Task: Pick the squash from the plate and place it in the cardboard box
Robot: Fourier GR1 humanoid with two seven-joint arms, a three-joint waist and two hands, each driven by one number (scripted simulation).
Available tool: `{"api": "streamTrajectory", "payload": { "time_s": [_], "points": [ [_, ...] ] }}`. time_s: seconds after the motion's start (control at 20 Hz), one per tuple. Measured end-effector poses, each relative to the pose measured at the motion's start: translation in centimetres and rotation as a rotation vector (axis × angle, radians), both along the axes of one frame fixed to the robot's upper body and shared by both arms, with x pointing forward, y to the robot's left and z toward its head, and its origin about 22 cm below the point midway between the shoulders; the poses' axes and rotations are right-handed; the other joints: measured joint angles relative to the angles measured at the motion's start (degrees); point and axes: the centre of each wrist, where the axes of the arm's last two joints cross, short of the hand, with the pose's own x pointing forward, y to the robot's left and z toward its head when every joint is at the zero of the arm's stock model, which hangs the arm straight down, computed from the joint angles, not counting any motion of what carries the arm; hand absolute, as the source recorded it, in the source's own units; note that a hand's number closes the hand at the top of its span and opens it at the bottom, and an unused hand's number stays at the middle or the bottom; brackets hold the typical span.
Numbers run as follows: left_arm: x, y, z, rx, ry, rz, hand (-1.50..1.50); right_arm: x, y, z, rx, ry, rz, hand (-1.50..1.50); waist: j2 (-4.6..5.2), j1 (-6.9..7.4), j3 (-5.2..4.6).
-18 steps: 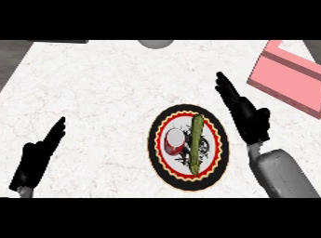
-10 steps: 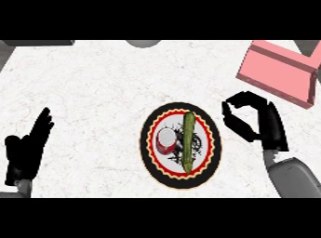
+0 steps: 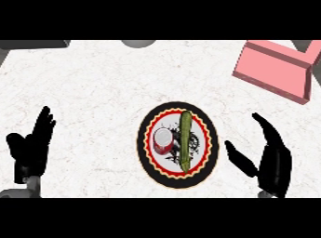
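Right hand (image 3: pixel 267 160): being repositioned just right of the plate (image 3: pixel 178 179), lower against it than half a second ago; fingers are being held spread and nearly straight, thumb pointing at the rim, nothing grasped.

Squash (image 3: pixel 185 141): lying lengthwise on the plate's right half, untouched; a grasp is judged to be still pending.

Left hand (image 3: pixel 32 146): resting open, well left of the plate.

Cardboard box (image 3: pixel 276 69): standing on the tabletop (image 3: pixel 101 88), up and right of the plate.
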Motion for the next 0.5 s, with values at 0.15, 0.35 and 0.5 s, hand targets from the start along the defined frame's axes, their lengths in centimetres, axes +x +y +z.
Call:
{"api": "streamTrajectory", "payload": {
  "time_s": [0.15, 0.35, 0.5],
  "points": [
    [0.2, -0.3, -0.1, -0.003, -0.001, 0.003, 0.0, -2.0, 0.8, 0.3, -0.038, 0.085, -0.028, -1.5, 0.09, 0.04, -0.03],
    [0.7, -1.0, 0.1, -0.009, -0.015, -0.001, 0.0, -3.0, 2.6, 3.2, -0.048, 0.191, -0.064, -1.5, 0.26, 0.72, 0.02],
    [0.9, -1.3, -0.1, -0.011, -0.014, -0.011, 0.0, -3.6, 4.2, 5.8, -0.064, 0.283, -0.071, -1.5, 0.45, 1.45, 0.1]
  ]
}}
